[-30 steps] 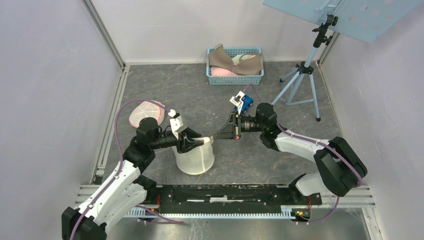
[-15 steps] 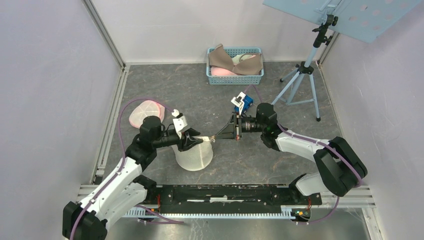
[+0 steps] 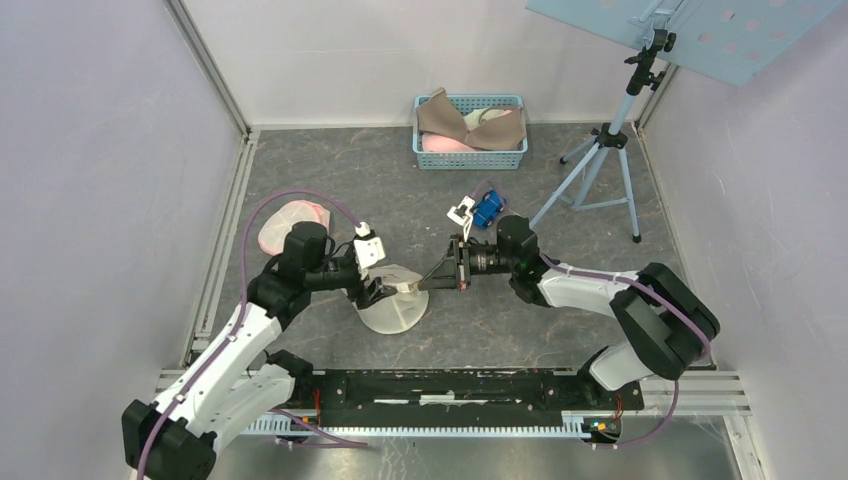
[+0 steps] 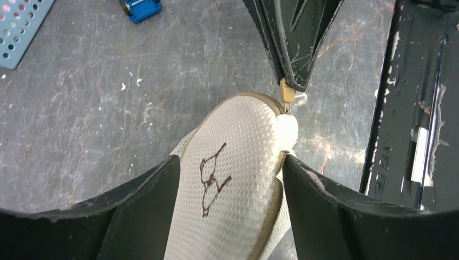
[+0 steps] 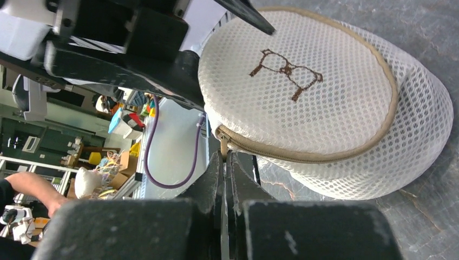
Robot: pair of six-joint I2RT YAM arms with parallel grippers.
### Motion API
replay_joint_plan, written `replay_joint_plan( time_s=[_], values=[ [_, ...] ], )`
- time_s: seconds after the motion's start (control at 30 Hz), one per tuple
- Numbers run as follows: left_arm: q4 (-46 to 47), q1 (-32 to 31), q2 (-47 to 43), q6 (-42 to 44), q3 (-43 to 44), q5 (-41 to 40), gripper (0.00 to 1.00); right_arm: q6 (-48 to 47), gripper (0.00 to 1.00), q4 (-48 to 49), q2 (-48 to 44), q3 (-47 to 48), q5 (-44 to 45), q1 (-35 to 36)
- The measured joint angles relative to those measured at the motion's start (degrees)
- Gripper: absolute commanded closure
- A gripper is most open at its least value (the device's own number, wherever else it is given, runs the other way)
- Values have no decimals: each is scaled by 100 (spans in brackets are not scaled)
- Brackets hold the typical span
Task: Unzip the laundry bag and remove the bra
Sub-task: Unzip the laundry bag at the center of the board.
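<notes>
The white mesh laundry bag (image 3: 394, 308) with tan zip trim and a brown stitched figure is held up above the grey floor between the arms. My left gripper (image 3: 382, 288) is opening at the bag's top edge; in the left wrist view the bag (image 4: 233, 179) fills the gap between both fingers. My right gripper (image 3: 428, 283) is shut on the tan zipper pull (image 5: 224, 145), also seen in the left wrist view (image 4: 287, 93). The zip (image 5: 303, 157) looks closed along the part I see. The bra inside the bag is hidden.
A blue basket (image 3: 470, 131) holding bras stands at the back. A pink mesh bag (image 3: 288, 222) lies at the left behind my left arm. A tripod (image 3: 600, 165) stands at the right. A black rail (image 3: 450, 385) runs along the near edge.
The bag has been tipped and flattened lower toward the floor. My right gripper has moved left and slightly down with the zipper pull; my left gripper shifted back and down a little.
</notes>
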Motion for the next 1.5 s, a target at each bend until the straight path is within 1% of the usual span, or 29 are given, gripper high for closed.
replay_joint_plan(
  time_s=[0.1,0.27,0.4,0.47,0.5,0.53,0.57,0.67,0.77,0.8,0.97,1.17,1.33,1.5],
  values=[
    [-619,0,-28,286,275,-197,25,7,100,46,219,0,39,24],
    [-1453,-48,-170,527,640,-332,28,46,100,120,424,0,118,35],
    [-1801,-214,-83,564,811,-444,29,90,100,170,452,2,168,111],
    [-1862,-413,-11,564,868,-599,31,118,100,197,479,17,188,177],
    [-1873,-592,55,562,903,-752,36,133,100,205,501,42,192,203],
    [-1871,-715,109,560,925,-839,42,151,100,205,525,68,205,221],
    [-1864,-855,190,560,951,-946,52,170,100,210,555,111,208,236],
    [-1838,-1073,450,566,1003,-1209,76,190,100,236,616,243,205,260],
    [-1827,-1097,658,610,1012,-1484,94,175,100,251,616,273,205,232],
    [-1814,-1099,682,643,1012,-1543,97,155,100,229,616,273,205,210],
    [-1648,-1113,527,831,964,-1617,98,-63,100,-9,577,275,162,-155],
    [-1132,-1097,153,1305,551,-1631,98,-304,100,-280,400,234,118,-752],
    [-603,-916,195,1788,317,-1445,98,-385,100,-334,160,149,76,-846],
    [-415,-739,466,2514,308,-1075,97,-345,100,-195,-37,-70,46,-892]
  ],
)
